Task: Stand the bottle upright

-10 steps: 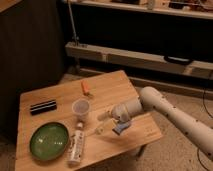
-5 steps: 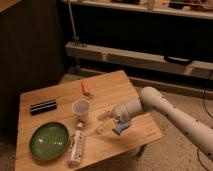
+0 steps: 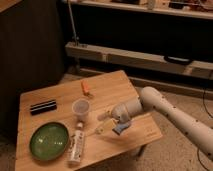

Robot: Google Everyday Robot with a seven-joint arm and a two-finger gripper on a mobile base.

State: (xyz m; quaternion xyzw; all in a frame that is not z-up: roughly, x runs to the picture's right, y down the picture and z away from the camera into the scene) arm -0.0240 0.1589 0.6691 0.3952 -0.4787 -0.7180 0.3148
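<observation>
Currently I see the claw point(image 3: 104, 125) hanging low over the right part of the wooden desk point(image 3: 111, 93), its two fingers spread apart with nothing between them, so it is released and grasping nothing. My arm point(image 3: 165, 112) reaches in from the right, white and thick, with a blue patch near the wrist. The bottle point(image 3: 76, 145) lies flat on its side near the front edge of the desk, just beside the right rim of the green plate point(image 3: 48, 141), its pale cap end pointing toward the translucent cup point(image 3: 81, 109). The claw sits to the right of the bottle, apart from it. Farther back I make out a small orange thing point(image 3: 85, 88) and, at the left, a flat black object point(image 3: 43, 106)
</observation>
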